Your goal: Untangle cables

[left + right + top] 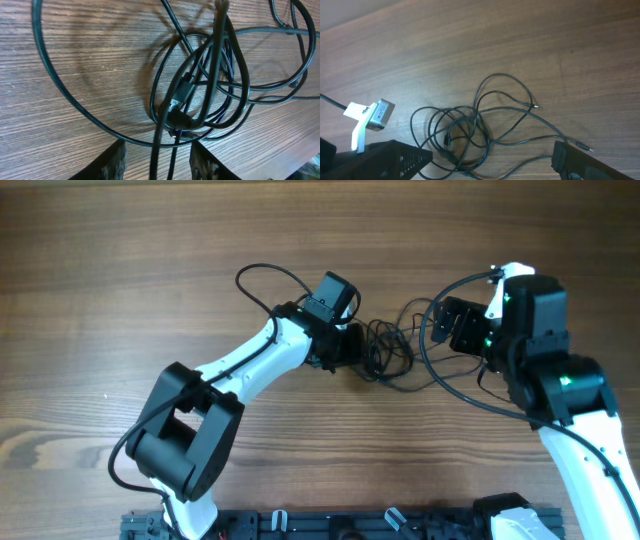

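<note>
Cables (385, 352) are one knotted clump mid-frame on the worktop (120, 270). Left fingers (115, 162) are spread around two strands, right fingers (580, 162) spread wide above. I'd pinch a single strand beside the knot, then pull slowly.

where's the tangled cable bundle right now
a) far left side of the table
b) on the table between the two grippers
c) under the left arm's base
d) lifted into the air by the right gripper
b: the overhead view shows the cables lying on the table between the left gripper and the right gripper, both with jaws open.
</note>
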You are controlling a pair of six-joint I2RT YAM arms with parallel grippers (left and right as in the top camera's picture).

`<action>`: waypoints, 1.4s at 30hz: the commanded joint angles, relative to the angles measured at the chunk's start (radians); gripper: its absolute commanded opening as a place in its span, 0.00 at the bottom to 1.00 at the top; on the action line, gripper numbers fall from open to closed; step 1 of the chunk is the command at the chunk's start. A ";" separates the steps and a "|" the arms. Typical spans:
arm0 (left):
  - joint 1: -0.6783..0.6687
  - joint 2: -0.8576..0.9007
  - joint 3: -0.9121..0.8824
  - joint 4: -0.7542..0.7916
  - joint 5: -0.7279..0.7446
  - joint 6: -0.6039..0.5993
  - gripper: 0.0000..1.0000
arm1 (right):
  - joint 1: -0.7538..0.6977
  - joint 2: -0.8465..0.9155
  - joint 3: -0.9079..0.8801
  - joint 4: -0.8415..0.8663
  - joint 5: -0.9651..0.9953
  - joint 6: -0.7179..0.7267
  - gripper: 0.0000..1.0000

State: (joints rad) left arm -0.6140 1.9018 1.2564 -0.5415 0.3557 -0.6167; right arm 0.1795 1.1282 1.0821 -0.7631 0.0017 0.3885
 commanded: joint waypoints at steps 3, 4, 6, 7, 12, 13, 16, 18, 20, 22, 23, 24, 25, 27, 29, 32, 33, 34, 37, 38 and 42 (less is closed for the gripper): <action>-0.069 0.028 0.011 0.004 -0.130 -0.021 0.38 | 0.000 0.067 0.016 -0.001 -0.096 0.016 1.00; -0.078 0.030 0.011 0.004 -0.141 -0.021 0.39 | 0.000 0.078 0.016 -0.001 -0.105 0.015 1.00; -0.095 0.038 0.011 0.004 -0.165 -0.021 0.38 | 0.000 0.109 0.016 -0.007 -0.112 0.015 1.00; -0.098 0.042 0.011 0.004 -0.168 -0.021 0.33 | 0.000 0.127 0.016 -0.011 -0.112 0.015 1.00; -0.090 0.045 0.011 0.003 -0.167 -0.016 0.04 | 0.000 0.213 0.016 -0.024 -0.115 0.086 1.00; -0.082 0.040 0.011 -0.002 -0.167 -0.016 0.04 | 0.000 0.230 0.016 -0.028 -0.114 0.085 1.00; -0.054 -0.002 0.012 -0.024 -0.163 0.026 0.04 | 0.000 0.261 0.016 -0.035 -0.115 0.085 1.00; -0.034 -0.056 0.012 -0.043 -0.163 0.060 0.04 | 0.000 0.280 0.016 -0.035 -0.119 0.086 1.00; -0.023 -0.109 0.012 -0.048 -0.163 0.060 0.04 | 0.000 0.286 0.016 -0.035 -0.142 0.086 1.00; -0.014 -0.187 0.012 -0.034 -0.163 0.063 0.04 | 0.000 0.288 0.016 -0.034 -0.160 0.086 1.00; -0.010 -0.220 0.012 -0.019 -0.163 0.063 0.04 | 0.000 0.288 0.016 -0.034 -0.160 0.086 0.99; -0.007 -0.253 0.012 0.000 -0.163 0.063 0.04 | 0.000 0.288 0.016 -0.033 -0.160 0.086 1.00; -0.005 -0.310 0.012 0.029 -0.158 0.063 0.04 | 0.000 0.288 0.016 -0.031 -0.160 0.086 1.00; -0.005 -0.375 0.012 0.063 -0.117 0.097 0.04 | 0.000 0.288 0.016 -0.027 -0.161 0.086 1.00; -0.005 -0.462 0.012 0.107 -0.068 0.146 0.04 | 0.000 0.288 0.016 -0.014 -0.220 0.085 1.00; 0.002 -0.540 0.012 0.151 -0.068 0.145 0.04 | 0.000 0.288 0.015 0.039 -0.363 0.085 1.00; 0.004 -0.569 0.012 0.171 -0.068 0.145 0.04 | 0.003 0.288 0.015 0.069 -0.419 0.085 1.00; 0.004 -0.589 0.012 0.188 -0.064 0.138 0.04 | 0.005 0.288 0.014 0.097 -0.440 0.084 1.00; 0.007 -0.639 0.012 0.244 -0.046 0.138 0.04 | 0.009 0.291 -0.003 0.163 -0.428 0.085 0.91; 0.013 -0.655 0.012 0.267 -0.046 0.137 0.04 | 0.009 0.292 -0.013 0.178 -0.428 0.085 0.90; 0.065 -0.723 0.012 0.348 -0.045 0.079 0.04 | 0.009 0.327 -0.050 0.194 -0.429 0.084 0.99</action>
State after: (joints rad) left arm -0.5915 1.2465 1.2560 -0.2337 0.2974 -0.5064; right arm 0.1844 1.4113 1.0687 -0.5735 -0.4042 0.4709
